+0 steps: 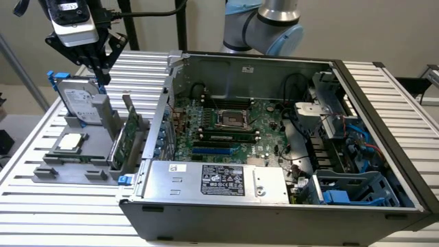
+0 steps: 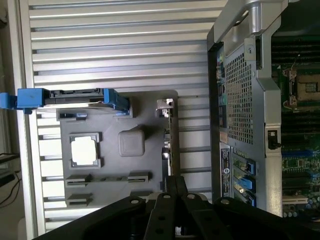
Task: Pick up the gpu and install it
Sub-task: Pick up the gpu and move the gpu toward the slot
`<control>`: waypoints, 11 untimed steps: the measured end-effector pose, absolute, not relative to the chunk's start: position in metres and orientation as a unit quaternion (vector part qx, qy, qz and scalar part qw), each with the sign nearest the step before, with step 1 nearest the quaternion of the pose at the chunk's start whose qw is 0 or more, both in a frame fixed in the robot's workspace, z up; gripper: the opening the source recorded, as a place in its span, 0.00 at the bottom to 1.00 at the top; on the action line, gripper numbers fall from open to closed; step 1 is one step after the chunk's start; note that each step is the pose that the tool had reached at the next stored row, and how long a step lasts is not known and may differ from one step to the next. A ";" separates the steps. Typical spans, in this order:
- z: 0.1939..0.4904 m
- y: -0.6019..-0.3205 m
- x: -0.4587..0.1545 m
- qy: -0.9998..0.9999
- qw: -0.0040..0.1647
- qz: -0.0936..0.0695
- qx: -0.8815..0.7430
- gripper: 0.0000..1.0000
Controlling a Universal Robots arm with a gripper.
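Tool pressed together, empty, over holder | gpu upright between hard drive and case

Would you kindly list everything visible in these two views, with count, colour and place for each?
graphics card: one, green with a silver bracket, standing on edge in the holder, on the side nearest the case
hard drive: one, silver in a blue frame, upright at the holder's far end
processor chip: one, silver, flat in a holder pocket
holder: one, grey, on the table, at the exterior view's left of the case
computer case: one, dark grey, open, mid-table
motherboard: one, green, inside the case
power supply: one, silver, at the case's near edge
table: one, silver, slatted
arm: one, grey and light blue, behind the case
gripper: one, black, shut, holding nothing, over the holder
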State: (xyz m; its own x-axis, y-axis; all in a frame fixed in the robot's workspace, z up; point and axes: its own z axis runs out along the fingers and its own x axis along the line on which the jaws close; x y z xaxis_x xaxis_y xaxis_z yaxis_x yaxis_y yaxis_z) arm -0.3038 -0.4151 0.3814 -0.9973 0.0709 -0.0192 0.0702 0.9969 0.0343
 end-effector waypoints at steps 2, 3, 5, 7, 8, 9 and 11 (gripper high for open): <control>0.381 -0.415 -0.304 0.999 0.010 0.017 0.035 0.12; 0.381 -0.415 -0.304 0.999 0.010 0.017 0.035 0.12; 0.381 -0.415 -0.304 0.999 0.010 0.017 0.035 0.24; 0.381 -0.415 -0.304 0.999 0.010 0.017 0.035 0.30; 0.381 -0.415 -0.304 0.999 0.009 0.017 0.035 0.36; 0.381 -0.415 -0.304 0.999 0.009 0.017 0.035 0.42; 0.381 -0.415 -0.304 0.999 0.009 0.016 0.035 0.47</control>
State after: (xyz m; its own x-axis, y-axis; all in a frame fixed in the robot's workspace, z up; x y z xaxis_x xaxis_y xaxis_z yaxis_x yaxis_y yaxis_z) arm -0.3039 -0.4152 0.3808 -0.9973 0.0708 -0.0169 0.0703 0.9970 0.0325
